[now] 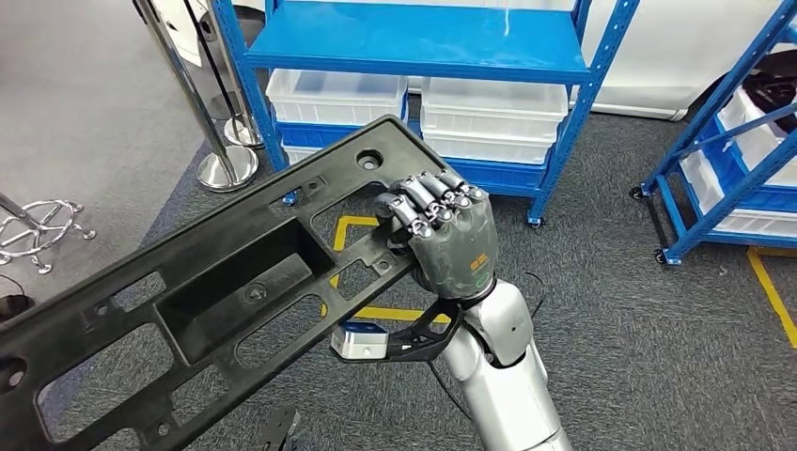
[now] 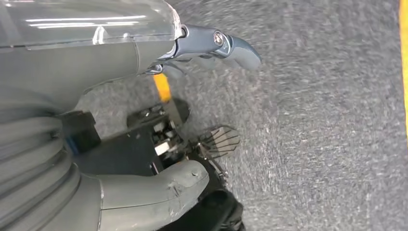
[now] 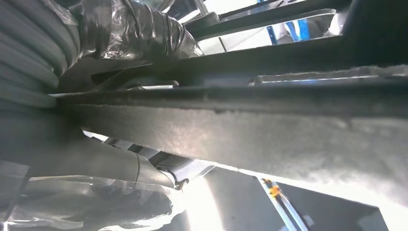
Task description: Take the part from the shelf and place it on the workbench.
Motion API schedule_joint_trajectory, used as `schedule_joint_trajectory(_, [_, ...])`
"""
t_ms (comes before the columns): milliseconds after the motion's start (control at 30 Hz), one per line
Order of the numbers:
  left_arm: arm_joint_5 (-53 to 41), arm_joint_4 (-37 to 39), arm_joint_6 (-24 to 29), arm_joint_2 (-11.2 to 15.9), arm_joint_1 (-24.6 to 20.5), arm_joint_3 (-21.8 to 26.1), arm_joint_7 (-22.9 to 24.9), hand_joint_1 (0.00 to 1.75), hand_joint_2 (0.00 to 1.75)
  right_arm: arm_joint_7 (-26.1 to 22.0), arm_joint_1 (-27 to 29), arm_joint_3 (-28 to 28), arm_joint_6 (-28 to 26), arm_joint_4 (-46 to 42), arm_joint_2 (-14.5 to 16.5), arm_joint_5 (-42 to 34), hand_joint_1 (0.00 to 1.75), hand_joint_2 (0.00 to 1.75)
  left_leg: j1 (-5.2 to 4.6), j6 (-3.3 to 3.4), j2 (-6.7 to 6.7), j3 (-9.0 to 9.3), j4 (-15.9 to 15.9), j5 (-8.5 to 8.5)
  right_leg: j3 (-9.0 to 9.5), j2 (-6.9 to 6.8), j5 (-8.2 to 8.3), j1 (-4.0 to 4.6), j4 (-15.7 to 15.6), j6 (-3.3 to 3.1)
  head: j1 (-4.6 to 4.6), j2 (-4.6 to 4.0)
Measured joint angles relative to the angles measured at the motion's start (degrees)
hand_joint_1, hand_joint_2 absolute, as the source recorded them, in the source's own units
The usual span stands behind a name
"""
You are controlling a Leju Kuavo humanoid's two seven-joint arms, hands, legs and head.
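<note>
Left hand enters from picture's left edge, grey ribbed cover behind it. Thick grey thumb juts out on one side, darker fingers on other, spread apart, nothing between them. Beyond hand, grey speckled carpet, somewhat blurred. Short yellow strip shows on carpet between fingers and thumb; another yellow line runs along picture's far edge.

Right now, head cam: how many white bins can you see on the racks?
6 at least. Front blue shelf: left bin, a partly hidden bin below it, right bin, lower right bin. Right rack: two bins. Others may be hidden.
</note>
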Motion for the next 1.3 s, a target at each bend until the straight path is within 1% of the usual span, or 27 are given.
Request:
schedule_joint_trajectory(100, [-0.01, -0.01, 0.01, -0.02, -0.03, -0.02, -0.05, 0.0, 1.75, 0.02, 0.01, 0.0, 0.0, 0.02, -0.09, -0.01, 1.75, 1.75, 0.07, 0.65, 0.32, -3.14, 0.11, 2.74, -2.23, 0.15, -9.17, -0.3, 9.33, 0.72, 0.02, 0.0])
schedule_joint_trajectory(133, [0.0, -0.01, 0.01, -0.03, -0.01, -0.02, -0.05, 0.0, 1.75, 0.03, 0.02, 0.0, 0.0, 0.03, -0.15, -0.01, 1.75, 1.75, 0.06, 0.59, 0.37, -4.39, 0.29, 3.59, -2.54, 0.15, -10.08, -0.41, 12.73, 0.95, 0.02, 0.0])
schedule_joint_trajectory(200, [0.03, -0.01, 0.02, -0.03, 0.02, -0.02, -0.06, 0.0, 1.75, 0.07, 0.02, 0.0, 0.0, 0.09, -0.27, -0.01, 1.75, 1.75, 0.07, 0.31, 0.48, -7.08, 0.91, 5.15, -1.26, 0.13, -7.52, -0.71, 15.6, 1.28, 0.01, 0.0])
schedule_joint_trajectory(233, [0.05, -0.01, 0.03, -0.03, 0.01, -0.02, -0.07, 0.0, 1.75, 0.09, 0.0, 0.01, 0.0, 0.12, -0.3, -0.01, 1.75, 1.75, 0.08, 0.11, 0.5, -8.38, 1.38, 5.81, 0.75, 0.12, -5.89, -0.91, 14.33, 1.38, 0.01, 0.0])
schedule_joint_trajectory(267, [0.06, -0.01, 0.04, -0.03, 0.0, -0.02, -0.08, 0.0, 1.75, 0.1, -0.04, 0.03, 0.0, 0.13, -0.31, 0.0, 1.75, 1.75, 0.08, -0.16, 0.49, -9.53, 1.9, 6.33, 3.77, 0.12, -5.54, -1.07, 11.39, 1.42, -0.01, 0.0])
schedule_joint_trajectory(333, [0.09, -0.01, 0.07, -0.05, -0.04, -0.02, -0.14, 0.0, 1.75, 0.1, -0.22, 0.19, 0.0, 0.13, -0.25, 0.03, 1.75, 1.75, 0.04, -0.8, 0.42, -11.11, 2.97, 7.2, 9.85, 0.18, -8.14, -0.95, 3.49, 1.25, -0.02, 0.0])
schedule_joint_trajectory(367, [0.1, -0.01, 0.08, -0.06, -0.06, -0.02, -0.18, 0.0, 1.75, 0.1, -0.33, 0.28, 0.0, 0.13, -0.22, 0.04, 1.75, 1.75, 0.07, -1.16, 0.4, -11.54, 3.2, 7.72, 11.54, 0.21, -9.52, -0.75, 0.78, 1.02, -0.03, 0.0])
schedule_joint_trajectory(433, [0.14, -0.01, 0.09, -0.1, -0.01, -0.02, -0.23, 0.0, 1.75, 0.13, -0.45, 0.39, 0.0, 0.21, -0.19, 0.04, 1.75, 1.75, 0.36, -1.94, 0.36, -12.1, 3.15, 8.84, 11.57, 0.14, -9.57, -0.38, -0.92, 0.19, -0.01, 0.0])
schedule_joint_trajectory(467, [0.16, -0.01, 0.09, -0.12, 0.05, -0.02, -0.25, 0.0, 1.75, 0.15, -0.48, 0.4, 0.01, 0.27, -0.18, 0.03, 1.75, 1.75, 0.56, -2.31, 0.3, -12.49, 3.35, 8.49, 11.01, 0.04, -8.83, -0.35, -1.02, -0.3, -0.02, 0.0])
schedule_joint_trajectory(500, [0.16, -0.01, 0.09, -0.14, 0.17, -0.01, -0.25, 0.0, 1.75, 0.16, -0.5, 0.43, 0.01, 0.33, -0.16, 0.03, 1.75, 1.75, 0.72, -2.64, 0.23, -13.08, 4.32, 6.98, 10.32, -0.06, -8.04, -0.38, -1.14, -0.82, -0.02, 0.0])
schedule_joint_trajectory(600, [0.19, -0.01, 0.09, -0.14, 0.43, 0.0, -0.27, 0.0, 1.75, 0.16, -0.53, 0.5, 0.02, 0.48, -0.12, 0.03, 1.75, 1.75, 0.96, -3.27, 0.12, -15.52, 13.29, -1.86, 7.44, -0.2, -5.5, -0.36, -1.22, -1.66, -0.04, 0.0])
schedule_joint_trajectory(633, [0.19, -0.01, 0.09, -0.14, 0.44, 0.0, -0.28, 0.0, 1.75, 0.16, -0.52, 0.5, 0.02, 0.52, -0.12, 0.03, 1.75, 1.75, 1.0, -3.35, 0.12, -15.93, 16.72, -3.53, 6.39, -0.2, -4.67, -0.28, -1.19, -1.68, -0.04, 0.0])
schedule_joint_trajectory(667, [0.2, -0.01, 0.09, -0.14, 0.44, 0.0, -0.29, 0.0, 1.75, 0.16, -0.5, 0.5, 0.02, 0.57, -0.12, 0.03, 1.75, 1.75, 1.0, -3.34, 0.1, -15.7, 19.06, -3.59, 5.28, -0.2, -3.81, -0.2, -1.14, -1.67, -0.04, 0.0])
schedule_joint_trajectory(733, [0.25, -0.01, 0.09, -0.13, 0.43, 0.0, -0.29, 0.0, 1.75, 0.16, -0.48, 0.5, 0.02, 0.64, -0.12, 0.03, 1.75, 1.75, 0.97, -3.11, 0.08, -12.84, 18.87, -0.78, 3.1, -0.19, -2.17, -0.13, -1.02, -1.52, -0.04, 0.0])
schedule_joint_trajectory(767, [0.27, -0.01, 0.09, -0.12, 0.38, -0.01, -0.29, 0.0, 1.75, 0.16, -0.47, 0.5, 0.02, 0.64, -0.12, 0.03, 1.75, 1.75, 0.94, -2.9, 0.06, -9.81, 16.02, 0.35, 2.13, -0.17, -1.35, -0.12, -0.94, -1.39, -0.04, 0.0])
schedule_joint_trajectory(833, [0.28, -0.02, 0.09, -0.11, 0.14, -0.02, -0.31, 0.0, 1.75, 0.16, -0.51, 0.52, 0.01, 0.58, -0.09, 0.03, 1.75, 1.75, 0.68, -2.34, 0.02, -2.69, 7.18, -0.78, 0.92, -0.15, 0.08, -0.07, -0.84, -0.92, -0.04, 0.0])
schedule_joint_trajectory(867, [0.29, -0.03, 0.1, -0.11, 0.0, -0.02, -0.32, 0.0, 1.75, 0.16, -0.52, 0.54, 0.0, 0.55, -0.08, 0.03, 1.75, 1.75, 0.49, -2.01, 0.0, -0.26, 3.57, -1.87, 0.67, -0.21, 0.82, -0.07, -0.97, -0.6, -0.04, 0.0])
schedule_joint_trajectory(900, [0.32, -0.03, 0.1, -0.12, -0.08, -0.02, -0.32, 0.0, 1.75, 0.17, -0.54, 0.57, 0.0, 0.53, -0.07, 0.04, 1.75, 1.75, 0.26, -1.65, -0.01, 0.82, 1.48, -2.57, 0.57, -0.3, 1.56, -0.12, -1.24, -0.25, -0.03, 0.0])
schedule_joint_trajectory(967, [0.42, -0.03, 0.11, -0.19, -0.04, -0.02, -0.31, 0.0, 1.75, 0.28, -0.58, 0.63, 0.0, 0.57, -0.09, 0.05, 1.75, 1.75, 0.19, -0.8, 0.15, 0.24, 0.54, -1.46, 0.43, -0.36, 2.64, -0.22, -1.91, 0.47, -0.02, 0.0])
schedule_joint_trajectory(1000, [0.48, -0.03, 0.12, -0.25, -0.05, -0.02, -0.29, 0.0, 1.75, 0.37, -0.65, 0.65, 0.0, 0.61, -0.11, 0.05, 1.75, 1.75, 0.27, -0.3, 0.27, -0.29, 0.29, -0.56, 0.06, -0.27, 1.76, -0.27, -1.5, 0.79, -0.01, 0.0])
schedule_joint_trajectory(1033, [0.53, -0.03, 0.13, -0.32, -0.09, -0.02, -0.29, 0.0, 1.75, 0.5, -0.73, 0.66, 0.0, 0.66, -0.14, 0.05, 1.75, 1.75, 0.38, 0.21, 0.41, -1.0, 0.05, 0.44, -0.55, -0.14, -0.37, -0.28, -0.06, 1.04, -0.01, 0.0])
schedule_joint_trajectory(1100, [0.58, -0.03, 0.11, -0.46, -0.24, -0.02, -0.3, 0.0, 1.75, 0.75, -0.89, 0.66, 0.0, 0.81, -0.21, 0.08, 1.75, 1.75, 0.35, 0.86, 0.51, -2.91, 0.02, 2.18, -2.11, 0.03, -6.94, -0.39, 6.23, 1.38, 0.0, 0.0])
schedule_joint_trajectory(1133, [0.58, -0.03, 0.1, -0.51, -0.26, -0.02, -0.3, 0.0, 1.75, 0.91, -0.92, 0.66, 0.0, 0.93, -0.28, 0.09, 1.75, 1.75, 0.25, 0.97, 0.54, -4.03, 0.13, 2.99, -2.66, 0.05, -9.23, -0.44, 10.06, 1.51, 0.0, 0.0])
schedule_joint_trajectory(1167, [0.58, -0.03, 0.09, -0.54, -0.26, -0.02, -0.3, 0.0, 1.75, 1.05, -0.94, 0.66, 0.0, 1.07, -0.38, 0.11, 1.75, 1.75, 0.15, 0.93, 0.55, -5.23, 0.26, 3.82, -2.76, 0.06, -9.96, -0.49, 13.21, 1.62, 0.01, 0.0])
schedule_joint_trajectory(1233, [0.6, -0.03, 0.09, -0.56, -0.29, -0.02, -0.32, 0.0, 1.75, 1.5, -1.09, 0.69, 0.0, 1.38, -0.54, 0.14, 1.75, 1.75, 0.04, 0.75, 0.57, -7.79, 0.76, 5.35, -0.82, 0.06, -7.77, -0.58, 14.96, 1.62, -0.01, 0.0])
schedule_joint_trajectory(1267, [0.61, -0.03, 0.09, -0.56, -0.33, -0.02, -0.37, 0.0, 1.75, 1.87, -1.31, 0.81, 0.0, 1.57, -0.6, 0.14, 1.75, 1.75, 0.01, 0.6, 0.54, -9.0, 1.14, 5.97, 1.64, 0.06, -6.58, -0.59, 13.02, 1.46, -0.01, 0.0])
schedule_joint_trajectory(1300, [0.62, -0.03, 0.09, -0.58, -0.35, -0.03, -0.45, 0.0, 1.75, 2.38, -1.66, 1.03, 0.0, 1.77, -0.66, 0.13, 1.75, 1.75, -0.05, 0.4, 0.5, -10.08, 1.56, 6.47, 5.25, 0.04, -6.56, -0.51, 9.48, 1.21, -0.01, 0.0])
